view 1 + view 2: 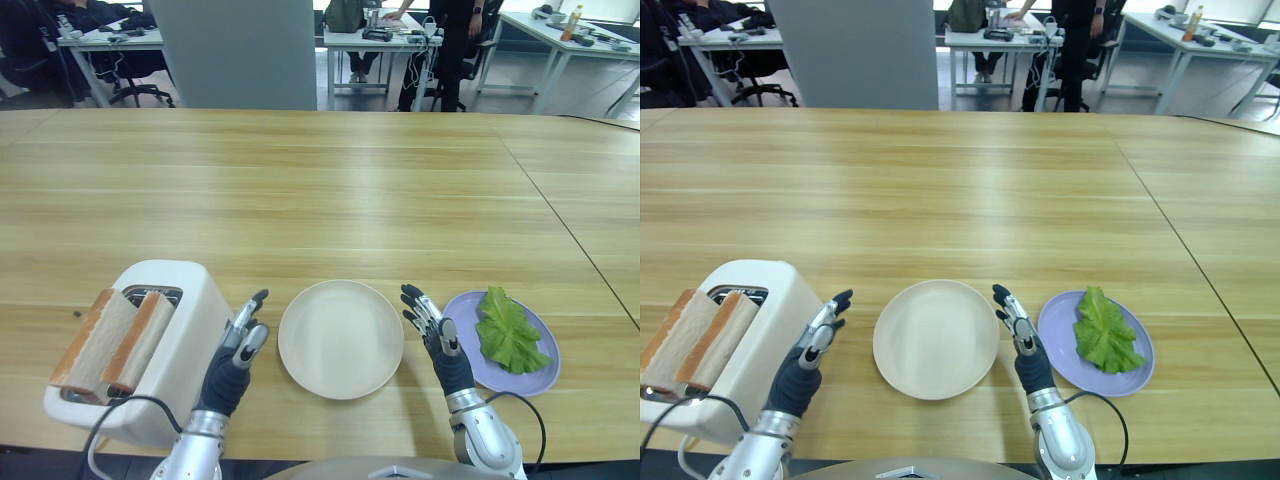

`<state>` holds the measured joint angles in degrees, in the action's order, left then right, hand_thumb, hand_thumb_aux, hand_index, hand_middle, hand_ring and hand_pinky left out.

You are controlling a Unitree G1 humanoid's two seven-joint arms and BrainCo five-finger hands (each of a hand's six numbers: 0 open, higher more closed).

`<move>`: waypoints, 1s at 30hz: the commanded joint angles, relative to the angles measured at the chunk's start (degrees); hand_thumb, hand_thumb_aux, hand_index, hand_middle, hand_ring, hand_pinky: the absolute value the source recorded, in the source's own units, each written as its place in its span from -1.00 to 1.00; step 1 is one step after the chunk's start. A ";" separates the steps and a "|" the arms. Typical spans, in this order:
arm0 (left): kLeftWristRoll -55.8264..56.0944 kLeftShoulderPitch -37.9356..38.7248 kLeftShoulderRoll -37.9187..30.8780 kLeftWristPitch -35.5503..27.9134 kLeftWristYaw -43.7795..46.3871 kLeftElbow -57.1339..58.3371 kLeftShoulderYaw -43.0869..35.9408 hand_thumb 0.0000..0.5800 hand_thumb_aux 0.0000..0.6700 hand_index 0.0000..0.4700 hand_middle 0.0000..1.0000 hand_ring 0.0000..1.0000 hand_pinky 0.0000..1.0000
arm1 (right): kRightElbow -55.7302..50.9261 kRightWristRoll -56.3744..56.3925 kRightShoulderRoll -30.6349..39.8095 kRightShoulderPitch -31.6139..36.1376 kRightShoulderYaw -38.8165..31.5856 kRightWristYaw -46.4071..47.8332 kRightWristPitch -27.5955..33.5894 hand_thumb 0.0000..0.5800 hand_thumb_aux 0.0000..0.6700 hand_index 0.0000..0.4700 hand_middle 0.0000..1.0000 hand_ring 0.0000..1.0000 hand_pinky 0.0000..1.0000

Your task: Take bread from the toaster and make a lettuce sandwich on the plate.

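Atop the toaster, behind the bread, the open slots show their wire guides.

wooden table; grey partition behind (office desks beyond).

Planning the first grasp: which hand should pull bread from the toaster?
Left. The left hand sits open right beside the toaster, whose two bread slices stick up; the right hand is across the plate, by the lettuce.
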<state>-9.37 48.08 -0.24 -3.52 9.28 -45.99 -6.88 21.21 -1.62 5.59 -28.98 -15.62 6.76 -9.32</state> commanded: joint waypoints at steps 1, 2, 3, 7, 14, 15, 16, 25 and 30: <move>5.51 0.29 0.78 3.52 -0.34 3.48 -1.35 -1.00 -1.00 -1.00 -1.00 -1.00 -1.00 | -0.88 0.55 0.41 0.42 0.60 0.64 1.20 -1.00 -1.00 -1.00 -1.00 -1.00 -1.00; 6.49 0.22 1.11 4.44 -0.52 4.26 -1.68 -1.00 -1.00 -1.00 -1.00 -1.00 -1.00 | -0.80 0.45 0.43 0.48 0.71 0.51 0.97 -1.00 -1.00 -1.00 -1.00 -1.00 -1.00; 6.86 -0.05 1.19 5.41 -0.74 4.94 -1.94 -1.00 -1.00 -1.00 -1.00 -1.00 -1.00 | -0.73 0.36 0.39 0.39 0.81 0.34 0.77 -1.00 -1.00 -1.00 -1.00 -1.00 -1.00; 7.30 -0.84 1.19 7.22 -1.86 6.09 -2.69 -1.00 -1.00 -1.00 -1.00 -1.00 -1.00 | -0.39 -0.03 0.25 -0.78 0.68 0.03 0.03 -1.00 -1.00 -1.00 -1.00 -1.00 -1.00; 0.71 -3.98 -2.03 6.35 -3.27 2.68 -3.07 -1.00 -1.00 -1.00 -1.00 -1.00 -1.00 | -0.09 -1.31 -0.01 -2.21 0.15 -0.95 -1.05 -1.00 -1.00 -1.00 -1.00 -1.00 -1.00; -3.39 -4.78 -3.21 6.08 -3.58 1.18 -2.79 -1.00 -1.00 -1.00 -1.00 -1.00 -1.00 | 0.00 -1.46 -0.13 -2.52 0.17 -1.31 -1.21 -1.00 -1.00 -1.00 -1.00 -1.00 -1.00; -9.35 -5.70 -4.80 6.07 -3.29 -1.81 -2.17 -1.00 -1.00 -1.00 -1.00 -1.00 -1.00 | 0.24 -1.70 -0.34 -3.04 0.22 -1.79 -1.40 -1.00 -1.00 -1.00 -1.00 -1.00 -1.00; -14.12 -24.01 -24.99 -4.49 8.90 -13.93 33.50 -1.00 -1.00 -1.00 -1.00 -1.00 -1.00 | 0.33 -5.55 -5.51 -11.85 0.31 -10.30 -6.73 -1.00 -1.00 -1.00 -1.00 -1.00 -1.00; -12.13 -21.27 -34.15 -3.83 14.52 -4.31 53.74 -1.00 -1.00 -1.00 -1.00 -1.00 -1.00 | -0.76 -6.66 -6.95 -13.49 0.07 -12.78 -8.59 -1.00 -1.00 -1.00 -1.00 -1.00 -1.00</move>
<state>-21.73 24.46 -33.23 -7.95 21.02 -56.01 40.44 21.63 -7.79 -0.96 -41.83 -15.73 -4.74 -17.24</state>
